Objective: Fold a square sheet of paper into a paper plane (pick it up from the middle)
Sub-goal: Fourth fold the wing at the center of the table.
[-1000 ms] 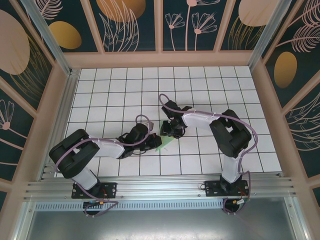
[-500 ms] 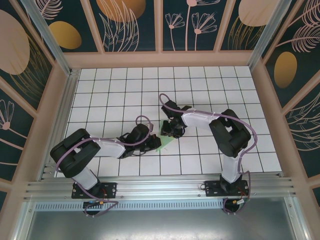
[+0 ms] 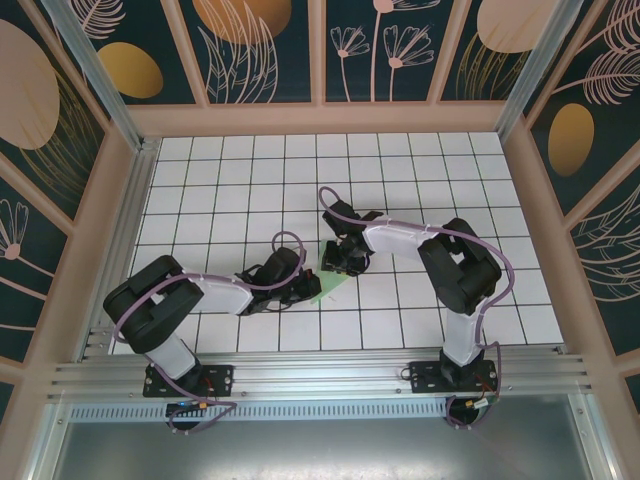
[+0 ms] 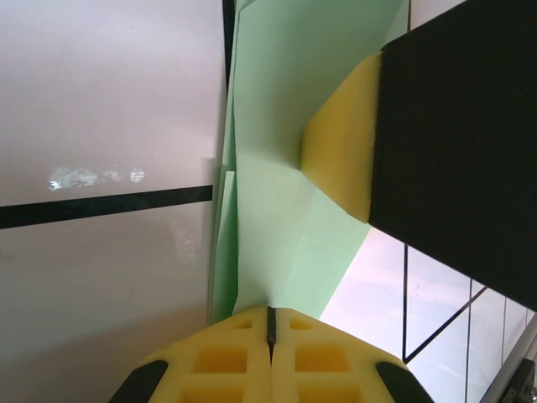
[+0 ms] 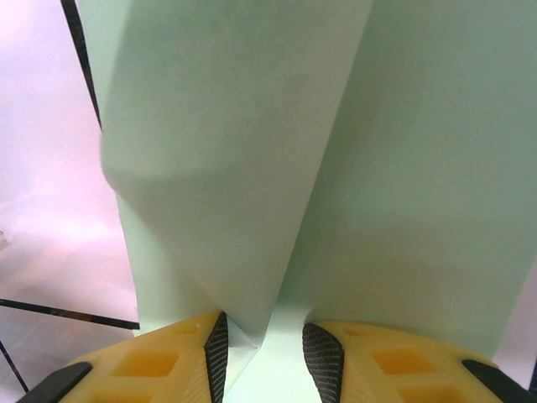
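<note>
The light green paper point(image 3: 336, 285) lies partly folded into a pointed shape on the white tiled floor point(image 3: 420, 180), between my two grippers. In the left wrist view its layered folds point(image 4: 277, 210) run up from my left gripper point(image 4: 270, 315), whose yellow jaws are shut on the paper's near edge. From above, the left gripper point(image 3: 307, 290) sits at the paper's left side. My right gripper point(image 3: 341, 264) is at the paper's far end. It stands open, with a raised crease of paper point(image 5: 243, 159) between its fingertips point(image 5: 216, 348). One right finger point(image 4: 342, 143) presses on the sheet.
Black grid lines cross the white floor. Wooden walls with dark floral panels point(image 3: 260, 50) enclose it on three sides. An aluminium rail point(image 3: 320, 375) runs along the near edge by the arm bases.
The left arm has shifted slightly to the right. Both grippers and the paper stay about where they were.
</note>
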Controlling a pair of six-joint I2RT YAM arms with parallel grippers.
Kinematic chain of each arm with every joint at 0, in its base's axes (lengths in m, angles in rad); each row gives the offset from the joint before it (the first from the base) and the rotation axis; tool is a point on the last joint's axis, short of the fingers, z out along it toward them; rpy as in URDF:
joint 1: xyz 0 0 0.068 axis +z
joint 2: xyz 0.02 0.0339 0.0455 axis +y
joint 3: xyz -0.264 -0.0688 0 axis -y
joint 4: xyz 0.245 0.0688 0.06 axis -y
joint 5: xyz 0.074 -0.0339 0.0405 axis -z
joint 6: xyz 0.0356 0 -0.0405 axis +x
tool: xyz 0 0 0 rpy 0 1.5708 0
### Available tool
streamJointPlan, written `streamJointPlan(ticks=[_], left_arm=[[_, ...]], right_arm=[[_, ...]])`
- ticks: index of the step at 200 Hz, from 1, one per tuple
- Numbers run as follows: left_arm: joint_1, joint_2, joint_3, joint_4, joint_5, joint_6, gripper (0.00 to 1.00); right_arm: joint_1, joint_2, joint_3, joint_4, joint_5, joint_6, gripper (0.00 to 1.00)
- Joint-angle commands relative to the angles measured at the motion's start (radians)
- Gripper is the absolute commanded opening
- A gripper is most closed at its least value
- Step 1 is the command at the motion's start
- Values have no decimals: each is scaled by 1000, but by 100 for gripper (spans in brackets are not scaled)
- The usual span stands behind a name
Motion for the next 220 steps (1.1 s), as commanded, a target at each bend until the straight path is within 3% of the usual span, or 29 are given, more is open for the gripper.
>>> streamJointPlan(ticks=[1,137,220], left_arm=[[-3,27,12,-31,-8,19,7],[-16,-45,-4,0,74,-12,12],[-20,-43,1,-95,32,20,12]], right_arm=[[-9,133,-73,-65,172,19,38],[-9,146,-72,-57,166,23,38],[-9,161,-69,-61,170,25,37]])
